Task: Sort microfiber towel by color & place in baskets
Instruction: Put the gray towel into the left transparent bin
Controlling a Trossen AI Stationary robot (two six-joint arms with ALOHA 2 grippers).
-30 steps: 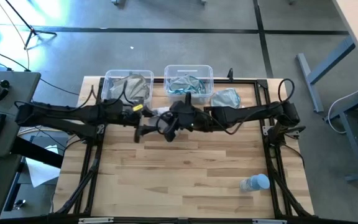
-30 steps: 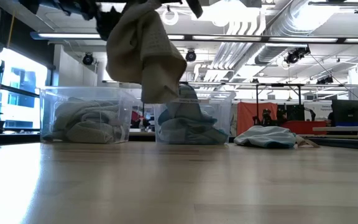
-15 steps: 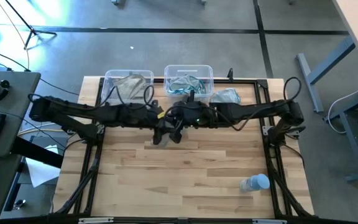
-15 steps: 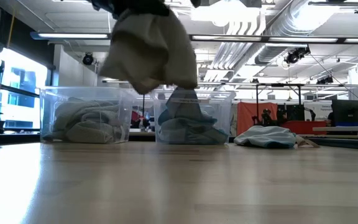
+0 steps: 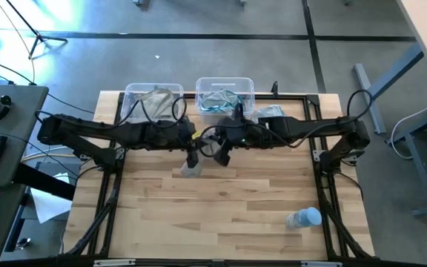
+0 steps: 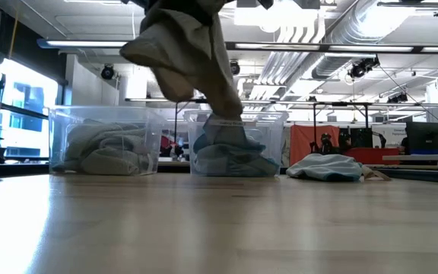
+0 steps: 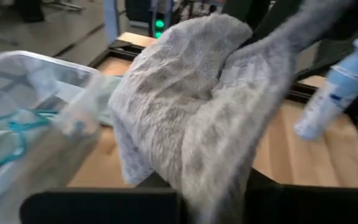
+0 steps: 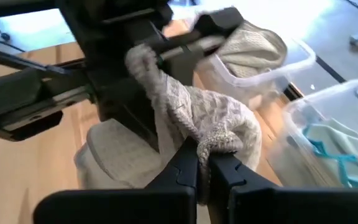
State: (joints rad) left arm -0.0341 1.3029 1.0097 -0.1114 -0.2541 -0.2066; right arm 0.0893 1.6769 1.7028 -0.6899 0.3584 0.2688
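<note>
Right wrist view: left gripper [image 8: 143, 56] has just clamped onto the beige towel [image 8: 197, 118], right gripper [image 8: 204, 163] still pinching it — handover underway, grey-beige basket [image 5: 153, 101] next.

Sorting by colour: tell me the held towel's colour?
Light grey-beige towel, clearest in the right wrist view.

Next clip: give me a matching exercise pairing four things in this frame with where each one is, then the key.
Things:
1. grey-beige towel
2. teal towel outside the tubs
3. bottle
4. left tub

Places:
A. lying on the table beside the right tub
B. near the table's front right corner
C. held up between both grippers
D. holding grey-beige cloths

Pairs: 1-C, 2-A, 3-B, 4-D
</note>
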